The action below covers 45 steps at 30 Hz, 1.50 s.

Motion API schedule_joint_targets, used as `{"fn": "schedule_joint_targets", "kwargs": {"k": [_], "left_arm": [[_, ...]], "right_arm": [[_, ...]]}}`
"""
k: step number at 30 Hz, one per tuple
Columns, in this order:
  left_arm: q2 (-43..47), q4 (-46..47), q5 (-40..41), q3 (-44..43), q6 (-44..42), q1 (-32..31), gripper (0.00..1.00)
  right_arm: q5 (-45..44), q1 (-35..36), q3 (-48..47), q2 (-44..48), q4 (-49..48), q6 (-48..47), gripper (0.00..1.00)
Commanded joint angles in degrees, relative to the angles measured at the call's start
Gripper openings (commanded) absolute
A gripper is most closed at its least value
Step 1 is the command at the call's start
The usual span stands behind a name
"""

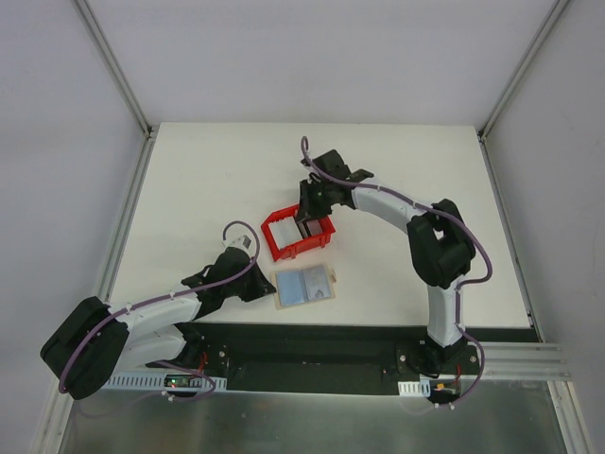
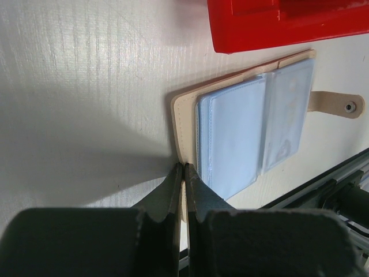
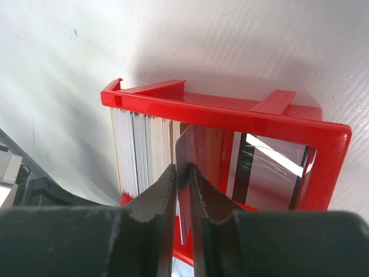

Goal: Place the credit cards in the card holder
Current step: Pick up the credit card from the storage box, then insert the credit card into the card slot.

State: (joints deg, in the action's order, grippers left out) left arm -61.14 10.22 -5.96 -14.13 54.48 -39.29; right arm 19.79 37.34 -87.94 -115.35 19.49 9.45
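Right jaws: closing on the upper edge of a single grey card (image 3: 185, 144). It stands upright among the credit cards (image 3: 141, 153) packed into one compartment of the red bin (image 3: 230, 115).

Left jaws: clenched, tips touching the tan edge of the card holder (image 2: 230, 133). Whether they pinch that edge or only press on it cannot be told. The holder lies open on the desk (image 1: 208, 189) just beside the bin, pale blue sleeves up, snap tab (image 2: 340, 105) out flat.

Risks:
- Neighbouring cards sit tight against the one being gripped, and friction may drag them up with it.
- The pinch will be narrow, so the card may pivot or slip on lifting.
- Nothing holds the bin, so it may shift.

Surroundings: the bin's divider and wall stand close to the jaws. A striped card (image 3: 265, 167) in the other compartment is clear of the grip.
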Motion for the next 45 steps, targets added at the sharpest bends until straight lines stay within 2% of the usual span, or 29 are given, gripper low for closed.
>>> {"fn": "schedule_joint_targets", "kwargs": {"k": [1, 3, 11, 16, 21, 29, 36, 39, 45], "left_arm": [[-0.47, 0.24, -0.72, -0.9, -1.39, 0.09, 0.0], [-0.55, 0.24, -0.81, -0.9, -1.39, 0.09, 0.0], [-0.29, 0.15, -0.81, -0.81, -1.39, 0.09, 0.0], [-0.29, 0.24, -0.9, -0.72, -1.57, 0.09, 0.0], [-0.29, 0.24, -1.34, -0.64, -1.92, 0.09, 0.0], [-0.55, -0.11, -1.51, -0.37, -2.71, 0.09, 0.0], [-0.2, -0.29, -2.04, -0.37, -2.97, 0.09, 0.0], [-0.11, -0.46, -2.31, -0.37, -3.15, 0.18, 0.0], [-0.47, -0.46, -2.66, -0.11, -3.24, 0.09, 0.0]], "right_arm": [[2.44, -0.25, 0.05, 4.43, -0.94, 0.57, 0.15], [2.62, -0.25, 0.05, 4.43, -0.94, 0.74, 0.09], [-5.98, -0.25, 0.31, 6.89, 1.52, -1.27, 0.0], [-8.72, -0.6, 1.19, 10.92, 0.82, -2.25, 0.0], [-6.79, -1.57, 4.96, 17.25, -2.08, -0.67, 0.0], [2.78, -2.8, 20.68, 29.82, -11.56, 7.84, 0.0], [14.91, -3.33, 39.57, 35.63, -30.36, 25.05, 0.01], [16.15, -3.42, 46.61, 37.12, -37.3, 31.04, 0.0], [15.19, -3.42, 54.09, 37.39, -40.13, 30.45, 0.0]]}}
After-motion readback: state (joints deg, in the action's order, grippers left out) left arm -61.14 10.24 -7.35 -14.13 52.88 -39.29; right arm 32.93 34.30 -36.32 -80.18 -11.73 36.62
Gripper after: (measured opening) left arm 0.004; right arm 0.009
